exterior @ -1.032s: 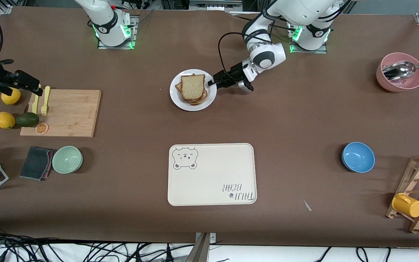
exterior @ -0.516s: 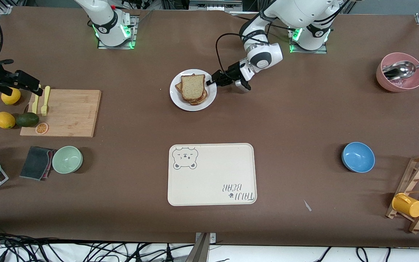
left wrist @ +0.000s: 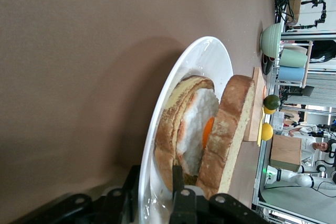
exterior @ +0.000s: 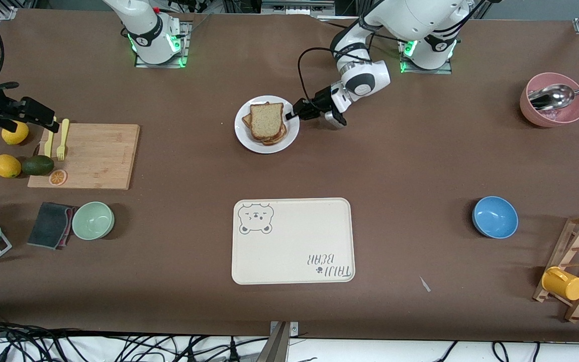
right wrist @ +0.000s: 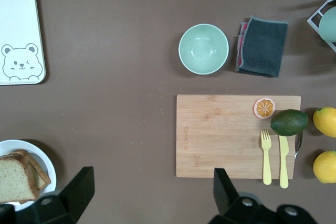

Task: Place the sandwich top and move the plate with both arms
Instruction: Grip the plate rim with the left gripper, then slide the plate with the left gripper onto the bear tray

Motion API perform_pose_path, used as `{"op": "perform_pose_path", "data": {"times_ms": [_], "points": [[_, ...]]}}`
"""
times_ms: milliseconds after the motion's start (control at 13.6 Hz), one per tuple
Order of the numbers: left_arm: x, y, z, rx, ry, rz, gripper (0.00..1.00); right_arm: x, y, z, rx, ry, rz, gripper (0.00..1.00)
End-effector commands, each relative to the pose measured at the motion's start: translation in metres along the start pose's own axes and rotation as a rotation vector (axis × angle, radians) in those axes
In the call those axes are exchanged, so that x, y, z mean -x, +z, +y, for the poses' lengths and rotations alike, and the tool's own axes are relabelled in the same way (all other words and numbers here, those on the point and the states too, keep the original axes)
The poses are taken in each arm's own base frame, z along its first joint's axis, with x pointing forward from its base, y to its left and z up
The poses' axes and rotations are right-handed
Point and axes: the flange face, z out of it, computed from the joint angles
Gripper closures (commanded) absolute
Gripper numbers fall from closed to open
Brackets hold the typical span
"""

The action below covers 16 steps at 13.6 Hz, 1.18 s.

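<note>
Left gripper [exterior: 292,115] is sitting at the rim of the plate [exterior: 249,142], on the side toward the left arm's end of the table. In the left wrist view its 2 fingers [left wrist: 181,182] are straddling the plate [left wrist: 210,59] rim, 1 above it and 1 below, narrowed down around it; can't tell whether they are actually clamping it.

Sandwich top [exterior: 266,119] is lying on the stack, domed end pointing toward the front camera. The wrist view is showing it [left wrist: 231,124] resting over the fried egg [left wrist: 197,129], which is sitting on the lower slice [left wrist: 176,114].

Plate is sitting mid-table, between the 2 arm bases and the bear-print tray [exterior: 293,240]; the tray is nearer the front camera and well apart from the plate.

Right arm is waiting: right gripper [exterior: 43,118] is hanging with jaws spread wide and nothing between them, over the cutting board [exterior: 84,156] edge toward the right arm's end of the table. Its wrist view is looking down on the board [right wrist: 237,136], a fork [right wrist: 266,156], an avocado [right wrist: 289,122], 2 lemons [right wrist: 326,121], a green bowl [right wrist: 203,49] and a grey cloth [right wrist: 262,45].
</note>
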Motion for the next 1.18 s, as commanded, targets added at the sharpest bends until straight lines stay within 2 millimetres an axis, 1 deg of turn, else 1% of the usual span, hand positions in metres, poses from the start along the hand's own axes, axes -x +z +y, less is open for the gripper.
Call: {"op": "perform_pose_path", "data": {"times_ms": [0, 221, 442, 811, 1105], "points": [[0.005, 0.005, 0.004, -0.011, -0.043, 0.119, 0.86, 0.000, -0.006, 0.001, -0.008, -0.002, -0.001, 0.00], [0.006, 0.005, 0.004, -0.011, -0.041, 0.118, 0.94, 0.000, -0.006, 0.001, -0.008, -0.002, -0.001, 0.00], [0.005, 0.005, 0.005, -0.008, -0.037, 0.120, 1.00, 0.000, -0.006, 0.001, -0.008, -0.002, -0.001, 0.00], [-0.001, 0.004, 0.007, 0.007, -0.032, 0.136, 1.00, -0.001, -0.005, 0.001, -0.008, -0.002, -0.002, 0.00], [-0.014, -0.001, 0.013, 0.018, -0.034, 0.162, 1.00, -0.001, -0.005, 0.001, -0.008, -0.002, -0.002, 0.00]]}}
